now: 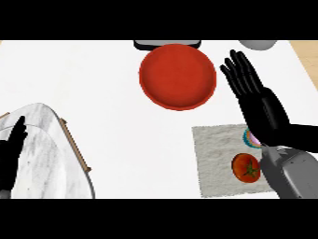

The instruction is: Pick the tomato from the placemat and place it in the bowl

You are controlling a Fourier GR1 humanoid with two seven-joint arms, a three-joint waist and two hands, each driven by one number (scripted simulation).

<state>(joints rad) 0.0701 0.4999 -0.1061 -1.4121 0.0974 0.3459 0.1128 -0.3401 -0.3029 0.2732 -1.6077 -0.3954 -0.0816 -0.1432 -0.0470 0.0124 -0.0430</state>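
The small red tomato with its green stalk [245, 167] lies on the pale grey cloth placemat [220, 154] at the near right, just beside my grey forearm, so nothing has it yet. My right hand [254, 95] hangs beyond it with its fingers straight and spread, holding nothing, just right of the round red bowl [178, 76] at the far middle. I judge I must draw back before I can close round it. My left hand [3, 161] rests, fingers up, at the near left over a marbled white tray [51, 154].
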